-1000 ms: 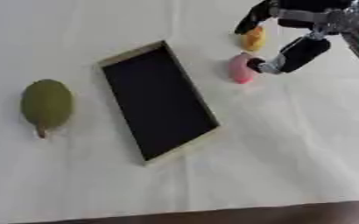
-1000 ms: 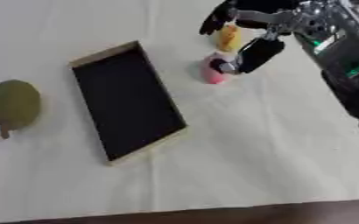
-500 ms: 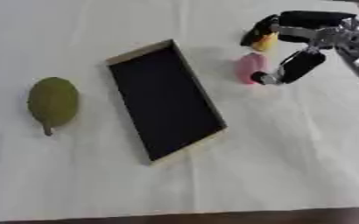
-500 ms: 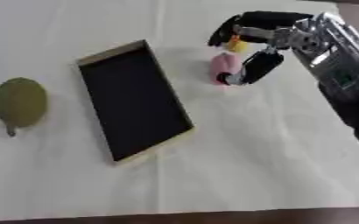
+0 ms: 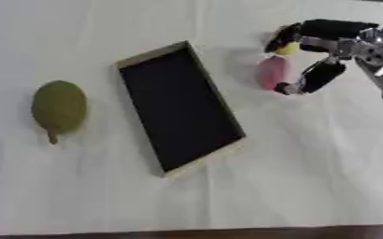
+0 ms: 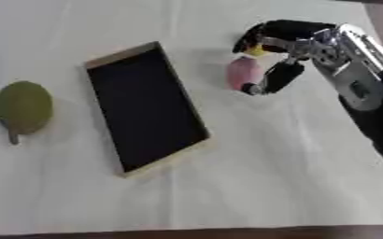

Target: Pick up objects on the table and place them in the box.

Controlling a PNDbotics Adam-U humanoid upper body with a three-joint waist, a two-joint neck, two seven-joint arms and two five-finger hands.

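My right hand (image 5: 329,51) curls around the pink object (image 5: 272,72) — not clearly gripped; the box (image 5: 178,107) lies to its left.

A staged test bench, most likely a robotics lab.

A tabletop (image 5: 309,186) covered by a plain white cloth, faintly creased, is seen from above, and a dark brown edge is shown along the bottom at 6 o'clock. Only a few unrelated props are laid out, well apart: a shallow tan box (image 5: 178,106) with a black inside near the centre, a green pear-shaped fruit (image 5: 58,108) at 9 o'clock, and a pink item (image 6: 244,73) with a small yellow one (image 5: 288,48) at about 2 o'clock. A black and silver robot hand (image 6: 289,56) is seen there too. No household or shop furnishings are shown.
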